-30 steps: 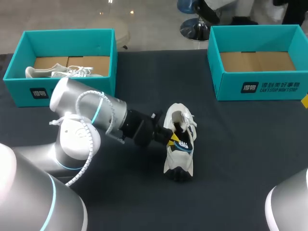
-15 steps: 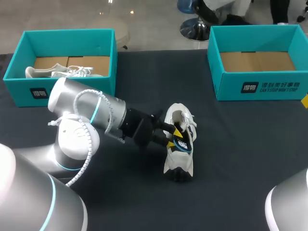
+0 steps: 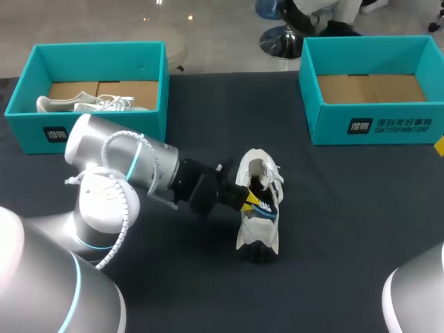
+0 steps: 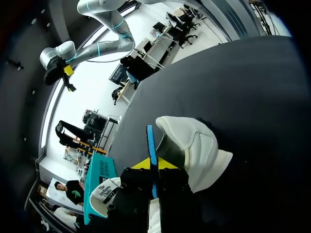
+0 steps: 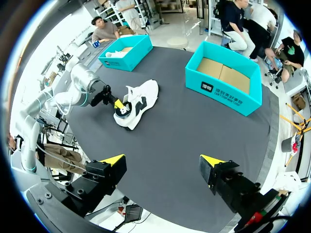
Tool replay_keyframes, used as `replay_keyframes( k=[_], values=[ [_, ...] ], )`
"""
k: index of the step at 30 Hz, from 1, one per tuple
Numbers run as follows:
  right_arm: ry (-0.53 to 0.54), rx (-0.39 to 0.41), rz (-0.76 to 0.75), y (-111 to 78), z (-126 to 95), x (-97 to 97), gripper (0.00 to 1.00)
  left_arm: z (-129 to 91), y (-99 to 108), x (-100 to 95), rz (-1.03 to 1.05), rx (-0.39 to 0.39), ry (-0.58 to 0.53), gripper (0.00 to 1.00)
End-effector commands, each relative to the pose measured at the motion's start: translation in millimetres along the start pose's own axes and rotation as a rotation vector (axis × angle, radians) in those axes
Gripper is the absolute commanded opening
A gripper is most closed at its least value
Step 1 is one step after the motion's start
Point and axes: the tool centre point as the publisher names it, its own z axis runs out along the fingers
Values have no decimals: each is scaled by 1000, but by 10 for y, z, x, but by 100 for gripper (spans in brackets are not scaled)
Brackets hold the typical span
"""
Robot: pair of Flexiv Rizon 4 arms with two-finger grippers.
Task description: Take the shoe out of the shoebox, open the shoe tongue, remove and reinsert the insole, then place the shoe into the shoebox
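The shoe (image 3: 257, 229) stands on its sole at the middle of the dark counter (image 3: 347, 208), outside both boxes, opening toward the left arm. It is white with black markings.

The left tool (image 3: 250, 196) is at the shoe's opening. In the left wrist view its yellow tips are pressed together on the insole (image 4: 150, 141), which shows edge-on as a thin blue strip rising between them, just beside the white heel.

The right tool (image 5: 163, 160) hangs high above the counter, well apart from the shoe, with its tips spread wide and nothing between them.

The left box (image 3: 161, 90) holds a second pale shoe (image 3: 87, 104) and has a small dark label (image 3: 57, 134) on its front wall. The right box (image 3: 333, 125) shows a bare cardboard floor and has dark print (image 3: 392, 126) on its front wall.
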Motion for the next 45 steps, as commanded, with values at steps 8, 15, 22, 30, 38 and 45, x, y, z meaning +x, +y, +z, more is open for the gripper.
replay_keyframes(
  k=[8, 15, 22, 30, 38, 45],
  values=[
    [1, 8, 0, 34, -4, -13, 100, 61, 224, 12, 10, -31, 33, 0],
    [1, 8, 0, 34, -4, -13, 100, 83, 228, 38, 5, -32, 41, 0],
    [1, 8, 0, 34, -4, -13, 100, 7, 149, 75, -1, -24, 35, 17],
    [1, 8, 0, 34, -4, -13, 100, -58, 58, 80, -7, -14, 20, 28],
    [1, 8, 0, 34, -4, -13, 100, -69, -16, 57, 6, 0, 14, 18],
    [1, 8, 0, 34, -4, -13, 100, -56, -51, 69, 15, 10, 23, 15]
  ],
)
